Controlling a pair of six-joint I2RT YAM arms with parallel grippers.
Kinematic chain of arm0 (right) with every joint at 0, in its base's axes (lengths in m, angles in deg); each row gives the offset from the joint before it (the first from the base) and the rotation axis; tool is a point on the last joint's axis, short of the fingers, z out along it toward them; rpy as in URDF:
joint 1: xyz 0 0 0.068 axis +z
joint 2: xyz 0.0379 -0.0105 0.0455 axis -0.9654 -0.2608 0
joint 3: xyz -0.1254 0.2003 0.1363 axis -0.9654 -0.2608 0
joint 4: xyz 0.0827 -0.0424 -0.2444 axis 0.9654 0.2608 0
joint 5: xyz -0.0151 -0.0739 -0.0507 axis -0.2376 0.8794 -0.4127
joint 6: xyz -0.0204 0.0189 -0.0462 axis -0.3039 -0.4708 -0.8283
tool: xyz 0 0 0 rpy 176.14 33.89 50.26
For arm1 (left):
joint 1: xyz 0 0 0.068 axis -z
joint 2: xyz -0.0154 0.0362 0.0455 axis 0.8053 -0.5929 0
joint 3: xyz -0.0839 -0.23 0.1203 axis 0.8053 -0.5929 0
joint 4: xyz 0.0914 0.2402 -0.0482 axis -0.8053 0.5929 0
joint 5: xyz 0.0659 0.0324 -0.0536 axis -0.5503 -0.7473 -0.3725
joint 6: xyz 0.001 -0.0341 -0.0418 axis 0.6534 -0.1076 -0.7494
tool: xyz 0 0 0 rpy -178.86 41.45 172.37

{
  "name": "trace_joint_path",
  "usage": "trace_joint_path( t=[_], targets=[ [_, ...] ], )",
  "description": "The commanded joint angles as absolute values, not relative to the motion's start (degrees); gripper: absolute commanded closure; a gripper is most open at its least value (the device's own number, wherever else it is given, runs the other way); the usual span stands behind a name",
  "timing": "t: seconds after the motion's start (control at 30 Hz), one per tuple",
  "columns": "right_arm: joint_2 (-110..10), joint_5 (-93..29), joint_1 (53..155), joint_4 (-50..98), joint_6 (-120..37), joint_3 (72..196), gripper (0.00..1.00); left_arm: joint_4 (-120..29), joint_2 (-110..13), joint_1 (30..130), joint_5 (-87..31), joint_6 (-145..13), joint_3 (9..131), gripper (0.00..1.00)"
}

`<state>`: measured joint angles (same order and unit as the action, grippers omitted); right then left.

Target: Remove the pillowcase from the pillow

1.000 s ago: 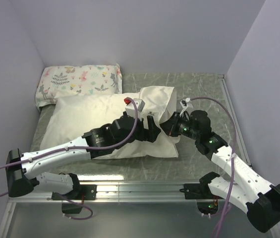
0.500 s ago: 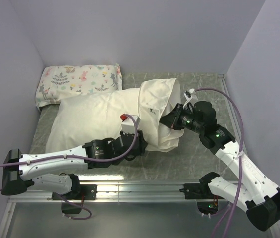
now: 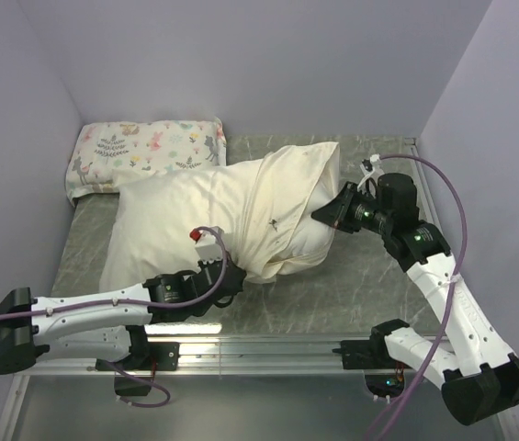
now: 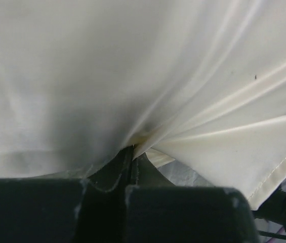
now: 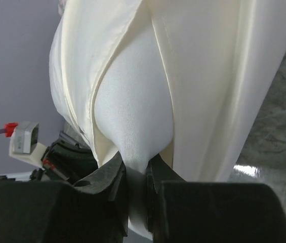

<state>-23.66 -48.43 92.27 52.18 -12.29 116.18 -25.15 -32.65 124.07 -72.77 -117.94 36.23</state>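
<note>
The cream pillowcase point(image 3: 213, 207) covers the long bundle lying across the table, its right end raised. At that end the case's mouth gapes and the white pillow point(image 5: 132, 111) bulges out between cream folds point(image 5: 208, 76). My right gripper point(image 3: 325, 216) is shut on that white bulge point(image 5: 136, 169) and holds it off the table. My left gripper point(image 3: 231, 278) sits at the near edge of the bundle, shut on a pinch of the cream fabric point(image 4: 132, 151), which fans out in tight creases point(image 4: 132, 76).
A small floral animal-print pillow point(image 3: 144, 152) lies in the back left corner against the walls. The grey marbled table point(image 3: 360, 285) shows in front of and to the right of the bundle. A metal rail point(image 3: 268, 347) runs along the near edge.
The left gripper drew back toward the near left and shut on the pillowcase's near edge. The right gripper moved right and up with the pillow's end, raising the bundle's right end.
</note>
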Motion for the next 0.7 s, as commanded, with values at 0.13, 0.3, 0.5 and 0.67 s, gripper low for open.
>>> trace_joint_path(
  t=[0.13, 0.3, 0.5, 0.67],
  targets=[
    [-21.13, -50.00, 89.55, 40.30, -9.80, 123.89, 1.00, -26.55, -36.42, 123.33, -65.60, -123.39, 26.22, 0.99],
    [-19.10, -46.66, 98.50, 39.25, -10.24, 119.06, 1.00, -27.00, -40.02, 125.00, -67.17, -117.59, 34.91, 0.87],
    [-19.19, -43.41, 102.91, 38.27, -8.65, 117.55, 1.00, -28.32, -55.99, 130.79, -68.23, -110.73, 48.98, 0.72],
    [-19.71, -42.17, 103.09, 39.24, -9.53, 119.48, 1.00, -31.90, -61.38, 131.68, -65.86, -112.74, 49.35, 0.70]
  ],
)
